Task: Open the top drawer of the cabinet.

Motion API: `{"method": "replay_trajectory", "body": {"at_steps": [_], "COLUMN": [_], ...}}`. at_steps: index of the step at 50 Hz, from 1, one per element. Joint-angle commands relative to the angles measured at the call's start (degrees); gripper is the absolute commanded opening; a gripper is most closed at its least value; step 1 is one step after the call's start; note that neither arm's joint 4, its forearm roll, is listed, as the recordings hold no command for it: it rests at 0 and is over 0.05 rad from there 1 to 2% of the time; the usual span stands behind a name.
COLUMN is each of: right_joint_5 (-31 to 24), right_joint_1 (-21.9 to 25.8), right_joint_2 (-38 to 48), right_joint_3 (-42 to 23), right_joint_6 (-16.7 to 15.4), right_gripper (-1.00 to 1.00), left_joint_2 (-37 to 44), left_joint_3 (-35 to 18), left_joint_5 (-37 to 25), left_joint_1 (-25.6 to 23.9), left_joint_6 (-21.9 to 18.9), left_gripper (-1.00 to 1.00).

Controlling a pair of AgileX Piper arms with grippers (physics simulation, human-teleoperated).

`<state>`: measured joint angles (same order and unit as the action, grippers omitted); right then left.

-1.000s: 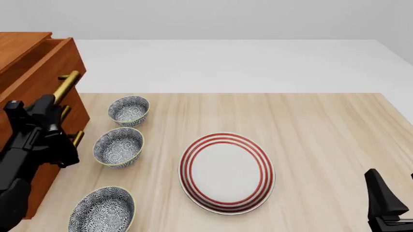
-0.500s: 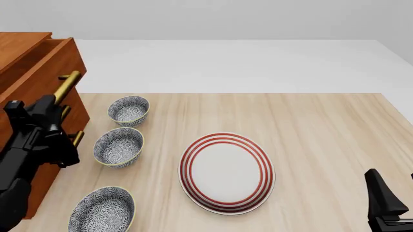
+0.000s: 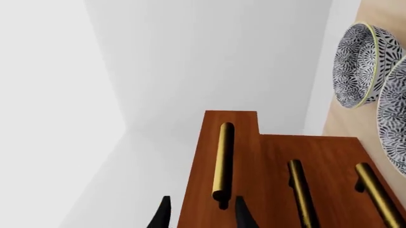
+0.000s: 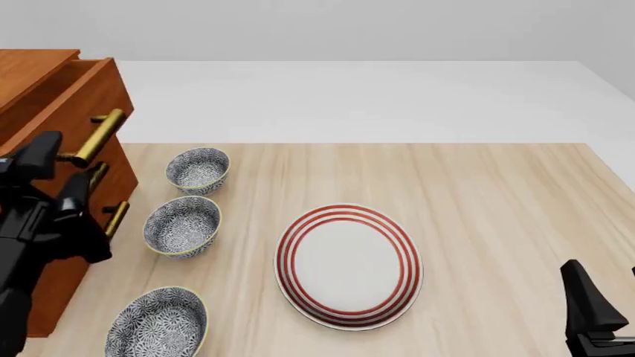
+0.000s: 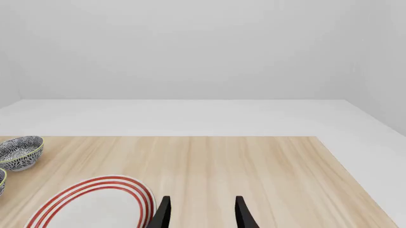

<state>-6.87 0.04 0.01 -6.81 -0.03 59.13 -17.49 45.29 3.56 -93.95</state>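
Note:
The reddish-brown cabinet (image 4: pixel 62 279) stands at the table's left edge. Its top drawer (image 4: pixel 70 100) juts out past the two lower drawer fronts. The drawer's brass bar handle (image 4: pixel 97 134) is bare. My left gripper (image 4: pixel 58 172) is open just at the handle's near end. In the left wrist view the handle (image 3: pixel 222 161) on the drawer front (image 3: pixel 201 156) ends between the spread fingertips of the left gripper (image 3: pixel 201 213), which do not touch it. My right gripper (image 4: pixel 592 309) is low at the near right, open and empty (image 5: pixel 201 213).
Three patterned bowls (image 4: pixel 198 170) (image 4: pixel 183 225) (image 4: pixel 157 321) stand in a row just right of the cabinet. A red-ringed white plate (image 4: pixel 349 265) lies mid-table. The wooden table (image 4: pixel 496 201) ends at the far side and at the right.
My left gripper has let go of the top drawer's handle, opened, and drawn back toward the near left. The drawer stays pulled out. The right arm has not moved.

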Motion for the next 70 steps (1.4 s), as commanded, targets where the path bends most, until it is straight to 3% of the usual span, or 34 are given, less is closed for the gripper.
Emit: {"method": "replay_trajectory", "body": {"at_steps": [1, 5, 13, 21, 33, 37, 39, 40, 42, 44, 45, 46, 47, 49, 50, 52, 58, 59, 61, 63, 65, 66, 67, 68, 70], "right_joint_5": [-0.01, -0.01, -0.01, 0.01, 0.0, 0.0, 0.0, 0.0, -0.01, 0.0, 0.0, 0.0, 0.0, -0.01, 0.02, 0.0, 0.0, 0.0, 0.0, 0.0, 0.0, 0.0, -0.01, -0.01, 0.0], "right_joint_1": [0.01, 0.01, -0.01, 0.0, 0.0, 0.01, 0.01, 0.0, 0.0, 0.01, 0.02, 0.0, 0.0, 0.02, 0.01, 0.01, 0.0, 0.01, 0.0, 0.0, 0.01, 0.0, 0.0, 0.0, 0.01], "right_joint_2": [0.0, 0.0, 0.0, 0.0, 0.0, 0.0, 0.0, 0.0, 0.0, 0.0, 0.0, 0.0, 0.0, 0.0, 0.0, 0.0, 0.0, 0.0, 0.0, 0.0, 0.0, 0.0, 0.0, 0.0, 0.0], "right_joint_3": [0.0, 0.0, 0.0, 0.0, 0.0, 0.0, 0.0, 0.0, 0.0, 0.0, 0.0, 0.0, 0.0, 0.0, 0.0, 0.0, 0.0, 0.0, 0.0, 0.0, 0.0, 0.0, 0.0, 0.0, 0.0], "right_joint_6": [0.0, 0.0, -0.02, -0.01, 0.01, 0.0, -0.01, 0.0, 0.0, -0.01, 0.01, 0.0, 0.01, -0.02, -0.01, 0.02, 0.0, -0.01, 0.01, 0.0, 0.01, -0.01, 0.01, -0.01, 0.0], "right_gripper": [1.0, 1.0, 1.0, 1.0, 1.0, 1.0, 1.0, 1.0, 1.0, 1.0, 1.0, 1.0, 1.0, 1.0, 1.0, 1.0, 1.0, 1.0, 1.0, 1.0, 1.0, 1.0, 1.0, 1.0, 1.0], "left_joint_2": [-11.11, -15.82, -30.77, -38.68, -37.29, -37.83, -38.77, -38.32, -37.53, -37.93, -38.16, -38.82, -38.07, -38.15, -37.85, -38.27, -31.74, -31.95, -30.58, -30.84, -29.82, -24.51, -27.95, -28.9, -25.02], "left_joint_3": [3.03, 4.44, 6.1, 3.37, -12.1, -13.84, -17.2, -17.57, -21.37, -21.62, -23.57, -22.66, -25.66, -25.58, -27.11, -26.13, -33.64, -33.3, -35.53, -35.79, -37.77, -41.83, -40.18, -39.45, -43.96], "left_joint_5": [-6.8, -10.16, -24.4, -34.03, -41.66, -45.0, -46.49, -48.18, -50.5, -52.0, -53.11, -53.79, -56.01, -56.46, -57.34, -57.9, -65.23, -65.19, -67.31, -67.46, -68.98, -74.56, -71.71, -71.18, -76.12], "left_joint_1": [0.79, 0.66, -0.86, -2.0, -4.83, -6.94, -8.1, -7.96, -6.13, -6.88, -6.6, -7.32, -6.3, -5.49, -4.65, -5.5, -0.62, -0.91, -0.54, -0.48, 0.3, 0.97, 0.95, 0.84, 2.21], "left_joint_6": [-0.79, -0.93, 1.14, 4.76, 22.38, 25.48, 29.71, 30.16, 35.74, 35.8, 38.69, 38.02, 43.32, 44.16, 47.22, 45.6, 57.44, 56.62, 60.24, 59.98, 62.63, 70.83, 65.85, 64.13, 71.97], "left_gripper": [1.0, 1.0, 1.0, 1.0, 1.0, 1.0, 1.0, 1.0, 1.0, 1.0, 1.0, 1.0, 1.0, 1.0, 1.0, 1.0, 1.0, 1.0, 1.0, 1.0, 1.0, 1.0, 1.0, 1.0, 1.0]}}
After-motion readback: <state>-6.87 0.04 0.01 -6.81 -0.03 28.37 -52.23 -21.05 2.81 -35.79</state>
